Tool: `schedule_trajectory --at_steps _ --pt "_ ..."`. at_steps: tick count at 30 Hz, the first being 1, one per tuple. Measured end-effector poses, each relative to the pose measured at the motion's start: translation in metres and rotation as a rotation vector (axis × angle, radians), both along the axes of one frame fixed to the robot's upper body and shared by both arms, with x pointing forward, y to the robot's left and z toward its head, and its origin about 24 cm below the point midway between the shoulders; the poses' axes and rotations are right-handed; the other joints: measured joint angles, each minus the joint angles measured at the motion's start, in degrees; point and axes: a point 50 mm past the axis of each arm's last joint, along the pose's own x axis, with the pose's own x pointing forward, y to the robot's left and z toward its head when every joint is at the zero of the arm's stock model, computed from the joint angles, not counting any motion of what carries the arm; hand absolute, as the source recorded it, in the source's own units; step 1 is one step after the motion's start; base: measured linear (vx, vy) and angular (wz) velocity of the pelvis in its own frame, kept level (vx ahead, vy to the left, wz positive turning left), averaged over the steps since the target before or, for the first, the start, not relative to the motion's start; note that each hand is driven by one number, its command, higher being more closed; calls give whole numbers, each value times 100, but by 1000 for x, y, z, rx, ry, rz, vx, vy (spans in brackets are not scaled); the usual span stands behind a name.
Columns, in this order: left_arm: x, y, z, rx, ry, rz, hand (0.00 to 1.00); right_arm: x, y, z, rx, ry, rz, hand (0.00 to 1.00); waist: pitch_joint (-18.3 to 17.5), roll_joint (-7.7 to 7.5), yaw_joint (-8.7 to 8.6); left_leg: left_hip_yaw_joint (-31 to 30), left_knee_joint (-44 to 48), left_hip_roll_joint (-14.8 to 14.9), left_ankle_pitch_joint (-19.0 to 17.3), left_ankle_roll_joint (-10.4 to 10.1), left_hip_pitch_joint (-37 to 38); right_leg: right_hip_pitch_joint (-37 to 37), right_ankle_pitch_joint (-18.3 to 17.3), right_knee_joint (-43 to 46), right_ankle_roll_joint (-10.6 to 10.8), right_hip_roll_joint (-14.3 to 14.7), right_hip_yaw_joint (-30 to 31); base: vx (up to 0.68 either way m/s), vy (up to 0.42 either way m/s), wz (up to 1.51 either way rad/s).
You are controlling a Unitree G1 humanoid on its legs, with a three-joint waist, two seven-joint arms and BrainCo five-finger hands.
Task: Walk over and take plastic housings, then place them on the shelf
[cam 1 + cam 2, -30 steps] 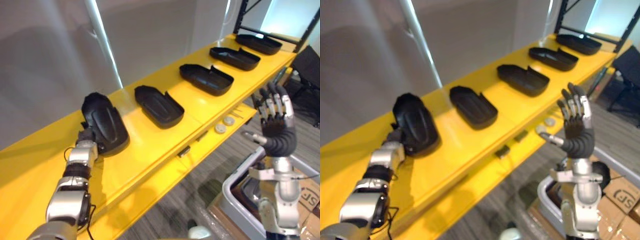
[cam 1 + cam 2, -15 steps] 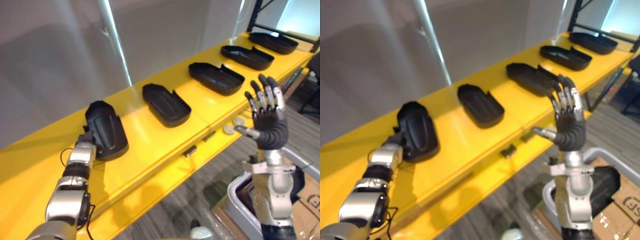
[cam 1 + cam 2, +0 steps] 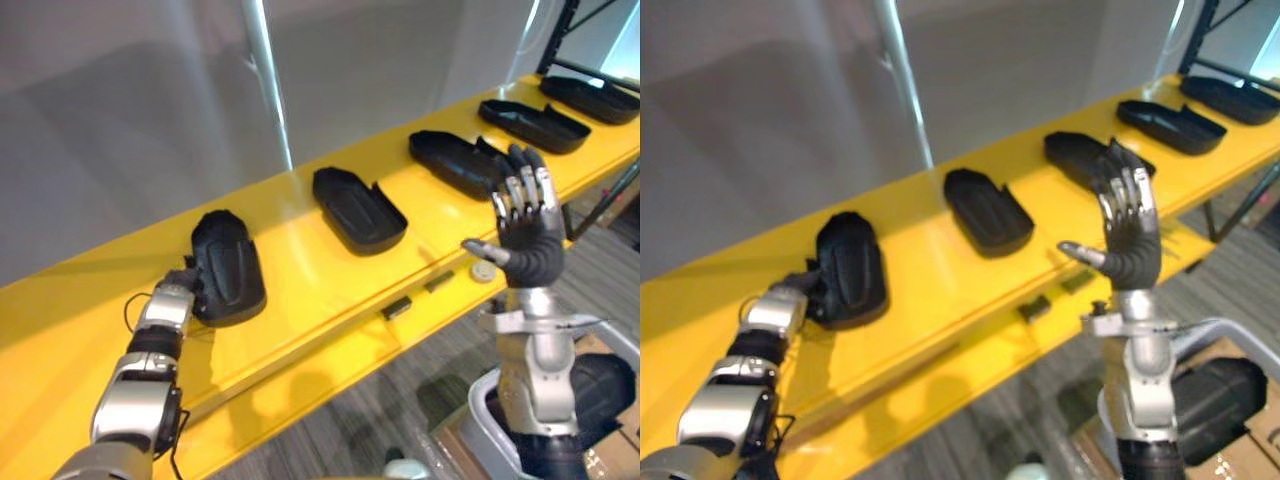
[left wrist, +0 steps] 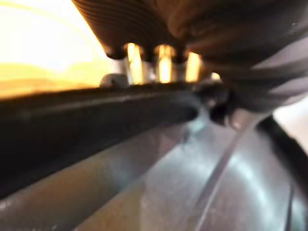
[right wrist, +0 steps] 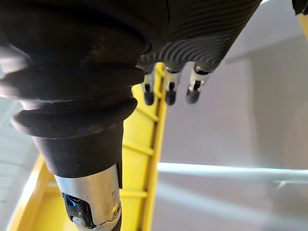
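Several black plastic housings lie in a row on the yellow shelf [image 3: 300,270]. The leftmost housing [image 3: 228,265] lies flat with its hollow side up. My left hand [image 3: 180,288] rests against its left edge, and in the left wrist view the housing's dark rim [image 4: 96,110] runs right under the hand. The others, among them one [image 3: 360,197] in the middle and another [image 3: 455,163] further right, lie hollow side up. My right hand [image 3: 525,225] is raised upright in front of the shelf, open and empty, with its fingers [image 5: 168,91] straight.
A grey wall backs the shelf. Small dark clips [image 3: 397,308] and a round part [image 3: 484,272] sit on the lower front ledge. A grey bin [image 3: 485,425] stands on the floor at the lower right, beside a cardboard box [image 3: 1260,440].
The camera has swung, so the whole shelf has shifted right in view. The leftmost housing has gone from tilted up at my left hand to lying flat. My right hand stays raised.
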Motion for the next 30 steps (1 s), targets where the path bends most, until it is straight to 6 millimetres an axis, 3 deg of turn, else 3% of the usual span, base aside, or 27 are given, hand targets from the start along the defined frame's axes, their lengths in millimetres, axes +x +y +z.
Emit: schedule_trajectory --at_steps 8,16,19,21,22,24,28,30 --pt "2 -5 1 -162 -185 153 0 2 -1 -4 -4 18 -6 0 22 -34 -25 11 -96 -1 51 -3 24 -17 -9 0 -13 14 1 0 0 0" --pt "-7 -6 2 -167 -344 265 0 2 -2 -7 3 30 4 0 44 -41 -23 40 -107 14 53 -5 27 -39 -11 0 -16 37 13 0 0 0" --pt "-17 4 21 -179 -483 295 0 2 -2 -8 1 35 5 0 52 -30 2 6 -124 15 59 -13 40 -20 -11 0 -16 40 -5 1 -2 2" --pt "-31 18 51 -173 -678 333 0 -1 -2 -11 5 45 -5 0 59 -11 135 -43 -201 12 90 -26 115 39 -21 0 -21 44 -63 4 -8 6" --pt "-33 20 55 -173 -703 338 0 -1 -2 -12 6 45 -5 0 59 -11 144 -45 -201 12 93 -25 112 42 -22 0 -22 42 -85 -5 -10 17" --pt "-52 31 77 -148 -843 355 0 -1 -1 -11 2 44 -10 0 60 -10 196 -216 -223 -10 129 -22 118 150 -50 0 -12 12 -269 -21 -12 35" --pt "-91 52 96 -69 -986 410 0 -9 4 2 -21 -23 2 0 51 12 375 -384 -383 -46 185 -24 220 302 -120 0 12 -14 -492 -24 -9 28" --pt "-107 63 105 -4 -1042 450 0 -12 6 8 -38 -52 6 0 45 1 547 -402 -392 -45 187 -26 213 307 -122 -5 11 -14 -520 -14 -3 12"
